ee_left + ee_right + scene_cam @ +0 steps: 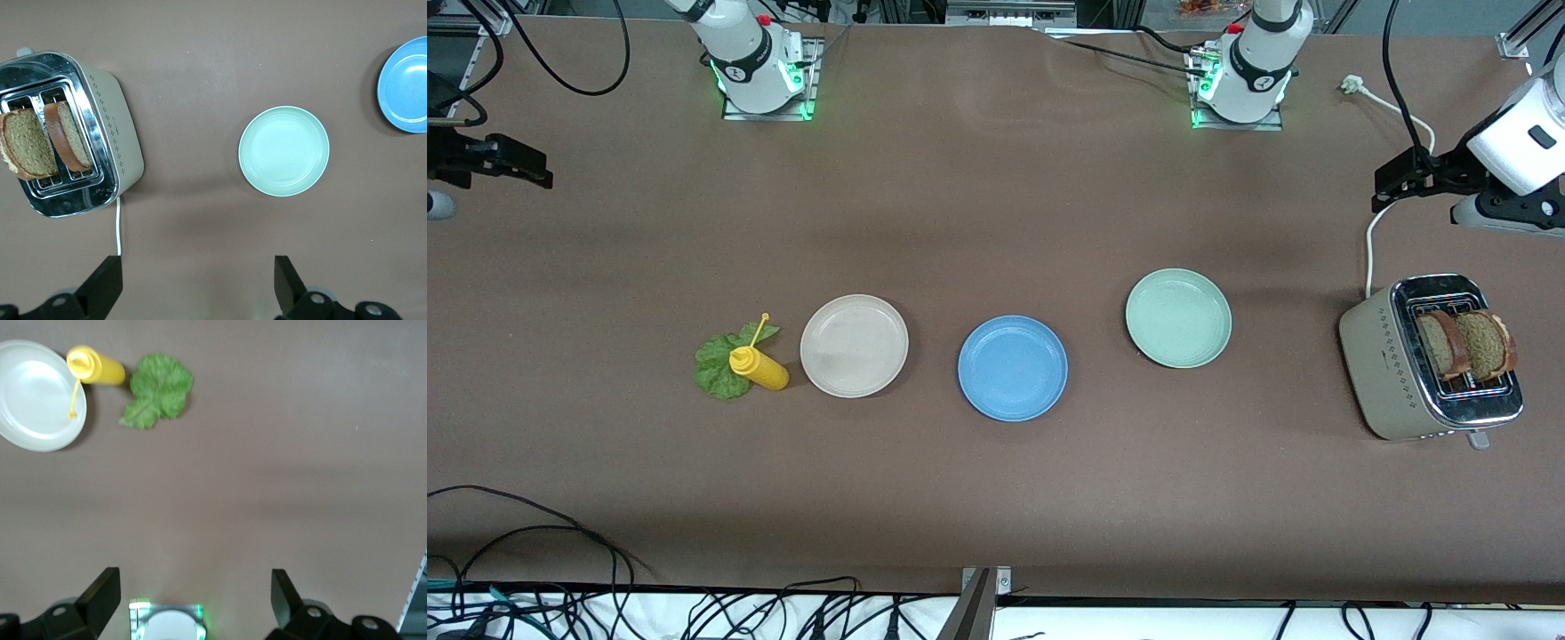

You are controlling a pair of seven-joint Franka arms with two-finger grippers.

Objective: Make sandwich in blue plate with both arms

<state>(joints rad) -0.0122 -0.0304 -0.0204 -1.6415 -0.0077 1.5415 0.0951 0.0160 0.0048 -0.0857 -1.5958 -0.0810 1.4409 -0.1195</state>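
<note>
Three plates sit in a row mid-bench: the blue plate (1012, 367), empty, lies nearest the camera, with a beige plate (854, 345) toward the right arm's end and a green plate (1178, 317) toward the left arm's. Beside the beige plate, a yellow bottle (759, 366) stands upright on the bench next to the lettuce. Near the bench edge at the left arm's end, two bread slices (1465, 343) stand in the toaster (1430, 357); they look loosely propped and might slip during a pinch. The left hand (199, 285) hangs over bare bench by the toaster, fingers apart; the right hand (195, 600) waits over its bench edge, fingers apart too.
</note>
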